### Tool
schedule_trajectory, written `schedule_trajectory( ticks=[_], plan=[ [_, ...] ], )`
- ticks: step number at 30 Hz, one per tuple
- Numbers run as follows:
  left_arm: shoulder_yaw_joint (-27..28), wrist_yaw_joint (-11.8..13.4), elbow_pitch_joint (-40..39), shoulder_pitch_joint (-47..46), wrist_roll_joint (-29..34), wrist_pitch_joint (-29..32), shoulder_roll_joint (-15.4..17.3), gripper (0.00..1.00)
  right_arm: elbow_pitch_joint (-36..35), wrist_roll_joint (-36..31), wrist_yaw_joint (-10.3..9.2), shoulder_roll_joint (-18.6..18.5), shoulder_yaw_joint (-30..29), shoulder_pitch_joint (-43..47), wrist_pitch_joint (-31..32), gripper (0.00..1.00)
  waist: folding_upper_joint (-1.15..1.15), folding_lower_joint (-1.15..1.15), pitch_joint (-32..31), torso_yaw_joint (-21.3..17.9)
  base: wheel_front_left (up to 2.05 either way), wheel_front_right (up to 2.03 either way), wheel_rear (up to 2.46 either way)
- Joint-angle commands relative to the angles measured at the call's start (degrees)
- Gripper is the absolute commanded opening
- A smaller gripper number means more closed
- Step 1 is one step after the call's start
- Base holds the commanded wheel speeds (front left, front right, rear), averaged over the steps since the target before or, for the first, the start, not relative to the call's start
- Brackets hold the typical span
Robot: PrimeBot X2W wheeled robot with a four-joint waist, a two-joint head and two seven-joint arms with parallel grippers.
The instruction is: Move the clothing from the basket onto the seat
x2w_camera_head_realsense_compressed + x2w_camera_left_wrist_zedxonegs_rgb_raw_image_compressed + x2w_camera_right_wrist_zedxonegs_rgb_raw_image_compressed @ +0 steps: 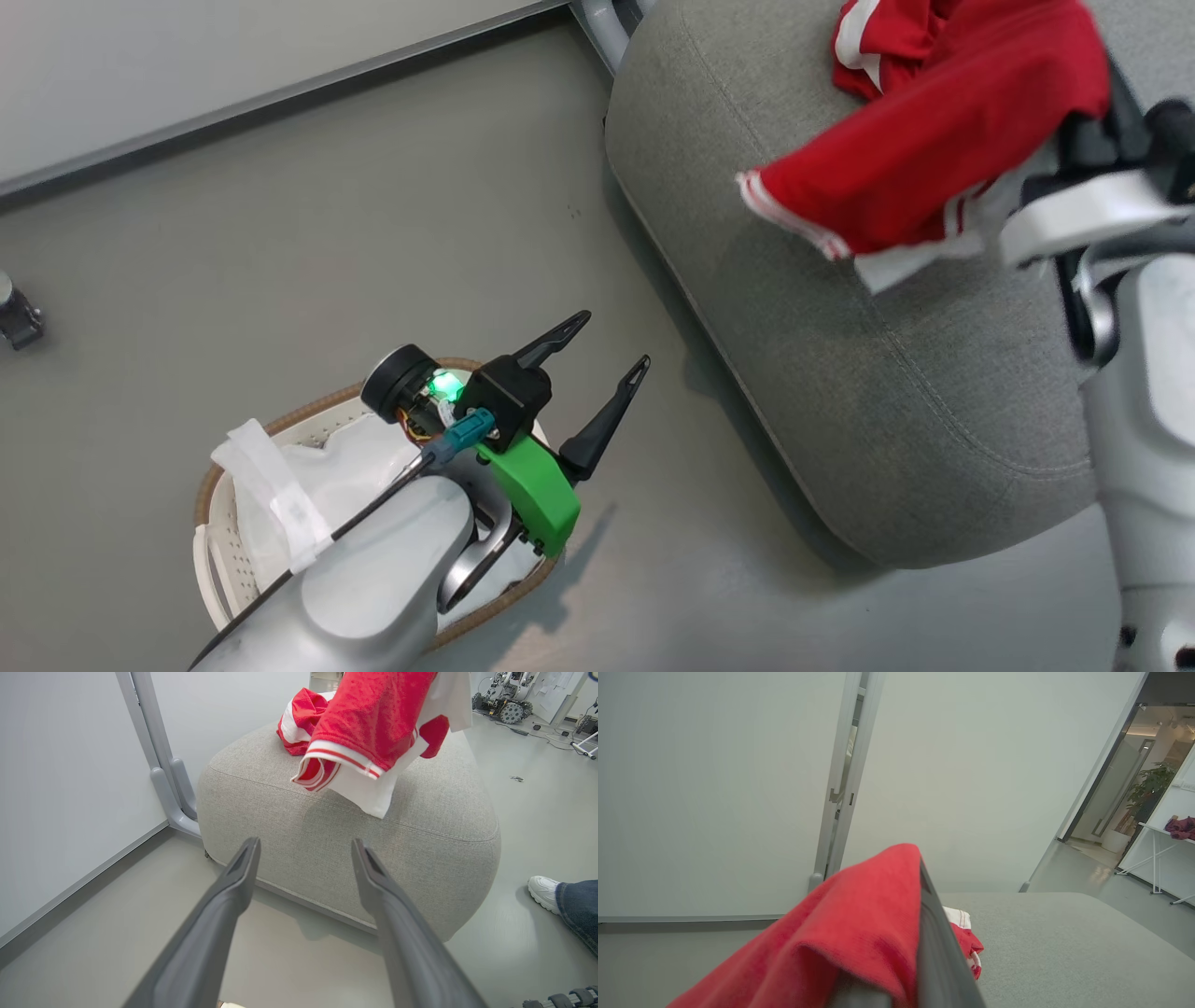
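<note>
On the grey floor beside the sofa, in the head view, the basket (213, 485) sits at about 7 o'clock with its white liner (345, 467) bunched inside. The left gripper (613, 339) hovers over the basket's far rim, its two dark fingers spread wide with nothing between them, pointing toward 1 o'clock. The seat (887, 392) lies from 12 round to 4 o'clock. At 2 o'clock the right gripper (920, 872) is clamped on the hanging garment (934, 140), red with white stripe trim, which drapes over its fingers and dangles above the cushion. I cannot tell whether its lowest white edge touches the fabric. Just beyond it, at 1 o'clock, the lying garment (873, 42) rests crumpled on top of the seat. In the left wrist view a person's white shoe (544, 893) stands on the floor at 4 o'clock, near the seat's corner.
</note>
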Motion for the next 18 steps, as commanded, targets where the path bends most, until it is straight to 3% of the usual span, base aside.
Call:
schedule_trajectory(
  ticks=[1, 10, 14, 18],
  plan=[
    [-0.2, 0.2, -0.4, -1.2, 0.9, 0.2, 0.4, 1.0, 1.0, -0.3, -0.06, -1.8, -0.4, -4.1, 0.5, 0.0, 0.0, -0.01, 4.4, 2.1, 0.0, 0.0, 0.0],
    [-2.1, 0.3, -2.7, -5.1, 3.3, 1.2, -0.3, 1.0, 7.6, -0.1, -0.06, -16.2, -5.4, -25.9, 8.1, 0.0, 0.0, -0.01, 13.5, 7.9, 0.0, 0.0, 0.0],
    [-2.5, 0.5, -4.1, -6.4, 4.3, 1.4, 0.0, 1.0, 11.1, 0.3, -0.06, -21.2, -8.2, -30.3, 10.0, 0.0, 0.0, -0.01, 16.8, 10.8, 0.0, 0.0, 0.0],
    [-2.9, 0.6, -5.4, -7.5, 5.1, 1.7, 0.2, 1.0, 15.3, -0.4, -0.06, -23.7, -11.5, -31.3, 10.6, 0.0, 0.0, -0.01, 19.5, 12.8, 0.0, 0.0, 0.0]
  ],
)
